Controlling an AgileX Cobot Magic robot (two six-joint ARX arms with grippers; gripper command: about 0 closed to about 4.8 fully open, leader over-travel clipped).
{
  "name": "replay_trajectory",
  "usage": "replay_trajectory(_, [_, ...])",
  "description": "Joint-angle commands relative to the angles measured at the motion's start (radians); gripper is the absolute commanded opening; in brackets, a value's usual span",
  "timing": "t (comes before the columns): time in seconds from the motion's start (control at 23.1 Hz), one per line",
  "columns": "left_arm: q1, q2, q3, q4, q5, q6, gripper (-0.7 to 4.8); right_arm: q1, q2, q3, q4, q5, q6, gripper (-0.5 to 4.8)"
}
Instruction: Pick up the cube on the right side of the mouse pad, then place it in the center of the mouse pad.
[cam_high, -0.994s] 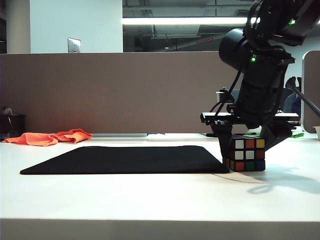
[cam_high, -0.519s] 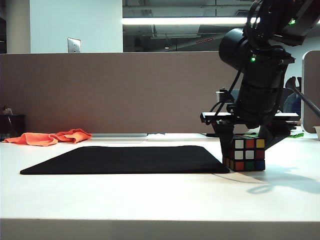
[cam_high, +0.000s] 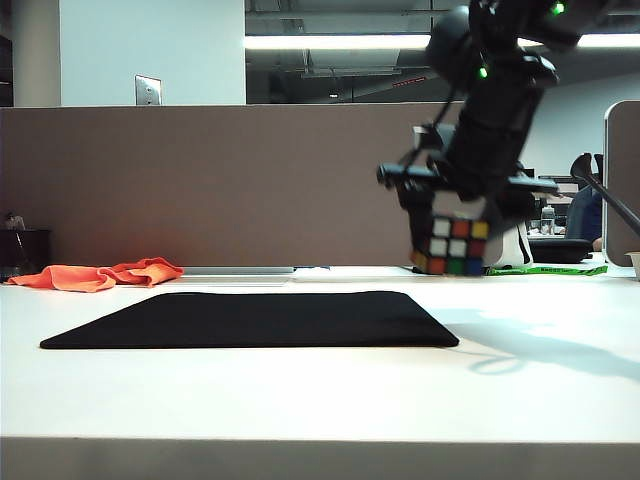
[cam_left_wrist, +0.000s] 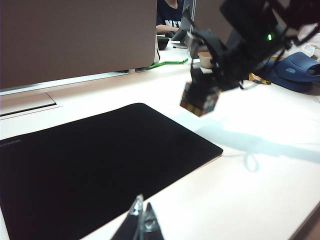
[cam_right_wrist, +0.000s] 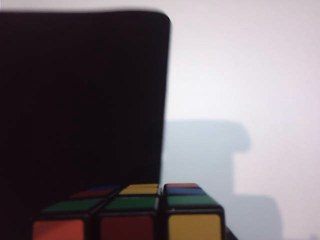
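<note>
- Since a second ago the cube (cam_high: 456, 244) has gone from resting on the counter (cam_high: 320, 400) at the pad's right edge to hanging in the air, lifted by the right gripper (cam_high: 458, 225) and shifted a little toward the pad (cam_high: 250, 318).
- Right gripper's fingers are closed on the cube's two opposite sides; the cube is clear of the counter, above the pad's near-right corner region and not yet over its middle.
- Left gripper (cam_left_wrist: 141, 224) is held high above the counter, well apart from the cube; only the tips of its fingers show, lying close together, and nothing is between them.
- In the right wrist view the cube (cam_right_wrist: 130, 212) sits square in the grip, with the pad (cam_right_wrist: 80, 100) on the left and the bare counter on the right.
- Handling, as a judgement: the cube looks light, rigid and hard-shelled, so it should not deform under the fingers.
- Its sticker faces are probably smooth and a bit slippery, and its layers can twist; a grip across two flat opposite faces, centred on the middle layer, seems safest.
- A corner or edge grip would likely let it pivot or slide.
- An orange cloth (cam_high: 100, 274) lies far left, out of the way.
</note>
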Motion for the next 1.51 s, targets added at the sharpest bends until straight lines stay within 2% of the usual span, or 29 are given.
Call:
replay_trajectory(0.04, [-0.001, 0.0, 0.005, 0.012, 0.004, -0.002, -0.06, 0.015, -0.008, 0.048, 0.015, -0.013, 0.005, 3.04])
replay_trajectory(0.48, [-0.001, 0.001, 0.005, 0.012, 0.003, -0.002, -0.06, 0.131, 0.007, 0.104, 0.138, -0.031, 0.005, 3.04])
replay_trajectory(0.82, [-0.001, 0.001, 0.004, 0.012, 0.004, -0.003, -0.06, 0.208, 0.116, 0.12, 0.201, -0.055, 0.041, 3.05])
replay_trajectory(0.95, [-0.001, 0.001, 0.004, 0.012, 0.004, -0.003, -0.06, 0.233, 0.17, 0.179, 0.174, -0.057, 0.04, 3.05])
replay_trajectory(1.08, [-0.001, 0.0, 0.004, 0.012, 0.004, -0.018, -0.06, 0.269, 0.25, 0.318, 0.099, -0.056, 0.039, 3.05])
replay_trajectory(1.34, [-0.001, 0.001, 0.004, 0.013, 0.004, -0.018, -0.06, 0.288, 0.347, 0.495, -0.054, 0.023, 0.039, 3.05])
replay_trajectory(1.51, [-0.001, 0.001, 0.004, 0.013, 0.004, -0.018, -0.06, 0.29, 0.362, 0.504, -0.061, 0.054, 0.039, 3.05])
